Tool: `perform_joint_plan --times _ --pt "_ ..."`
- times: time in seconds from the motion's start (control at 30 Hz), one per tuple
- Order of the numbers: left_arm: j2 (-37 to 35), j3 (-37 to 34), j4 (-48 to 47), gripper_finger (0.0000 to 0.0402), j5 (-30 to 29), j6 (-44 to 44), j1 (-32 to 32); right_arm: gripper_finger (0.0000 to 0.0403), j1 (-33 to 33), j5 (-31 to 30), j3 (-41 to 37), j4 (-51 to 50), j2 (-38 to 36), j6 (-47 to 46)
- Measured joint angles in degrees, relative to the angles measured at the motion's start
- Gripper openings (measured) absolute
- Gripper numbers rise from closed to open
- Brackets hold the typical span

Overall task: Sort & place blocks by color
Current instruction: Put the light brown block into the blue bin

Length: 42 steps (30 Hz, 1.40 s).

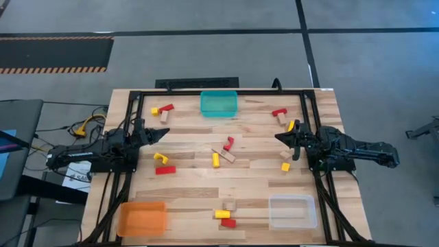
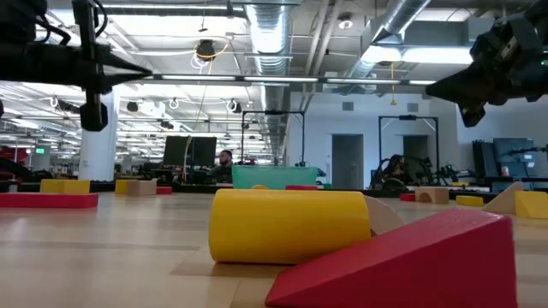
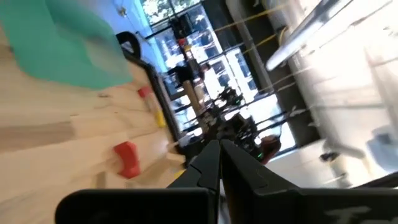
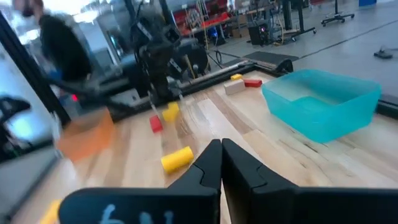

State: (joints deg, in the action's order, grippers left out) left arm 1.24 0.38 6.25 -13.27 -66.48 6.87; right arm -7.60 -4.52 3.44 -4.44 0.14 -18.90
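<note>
Red, yellow and tan wooden blocks lie scattered on the wooden table (image 1: 192,185). A red, tan and yellow cluster (image 1: 223,151) lies in the middle. A yellow piece (image 1: 160,158) and a red bar (image 1: 165,170) lie near my left gripper. A tan cube (image 1: 287,156) and a yellow cube (image 1: 285,167) lie near my right gripper. My left gripper (image 1: 164,132) (image 3: 219,144) is shut and empty, raised above the table's left side. My right gripper (image 1: 278,136) (image 4: 221,144) is shut and empty, raised above the right side. The two point toward each other.
A teal bin (image 1: 218,103) stands at the far edge's middle, an orange bin (image 1: 143,217) at the near left and a clear bin (image 1: 292,210) at the near right. More blocks lie at the far left (image 1: 162,109), far right (image 1: 279,112) and near middle (image 1: 224,215).
</note>
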Motion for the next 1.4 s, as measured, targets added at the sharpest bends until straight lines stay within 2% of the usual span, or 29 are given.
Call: perform_joint_plan --times 0.13,0.2,0.3,0.5,0.57,0.67,0.8,0.93,1.1,1.23,1.4 --pt "0.1 0.3 9.2 0.0 3.5 5.6 -0.5 0.0034 -0.8 -0.8 0.2 6.7 0.0 -0.3" --pt "1.3 1.8 10.4 0.0 3.5 10.0 -1.0 0.0031 -1.3 -1.5 0.1 8.8 0.1 -0.6" --pt "4.6 6.0 11.9 0.0 3.6 17.9 -1.5 0.0027 -1.6 -1.7 0.2 13.7 0.0 -7.5" --pt "18.3 14.6 11.0 0.0 5.1 32.1 -1.1 0.0024 -0.5 -1.0 2.3 14.6 2.8 -13.8" --pt "23.6 17.5 9.9 0.0 5.1 37.1 -0.3 0.0024 1.1 -1.0 5.5 10.4 6.8 -16.0" --pt "31.1 22.4 3.4 0.0 7.2 44.8 1.3 0.0024 3.7 -1.9 13.1 0.7 15.3 -20.3" --pt "39.3 29.2 -6.6 0.0 11.0 55.6 2.9 0.0024 7.1 -2.0 26.6 -19.0 29.0 -25.0" --pt "46.0 34.3 -13.6 0.0003 8.7 63.2 3.3 0.0025 8.9 -1.9 38.4 -41.4 43.2 -27.0" --pt "51.8 39.1 -17.8 0.0036 6.6 66.7 3.3 0.0034 8.5 -0.3 46.0 -58.4 57.6 -28.2" --pt "54.9 41.2 -19.2 0.0092 5.5 65.7 3.3 0.0078 5.0 7.2 46.6 -61.6 64.3 -27.7" --pt "57.4 42.4 -19.4 0.0176 5.3 60.2 3.3 0.0194 -0.1 10.5 44.4 -61.0 68.9 -26.6"
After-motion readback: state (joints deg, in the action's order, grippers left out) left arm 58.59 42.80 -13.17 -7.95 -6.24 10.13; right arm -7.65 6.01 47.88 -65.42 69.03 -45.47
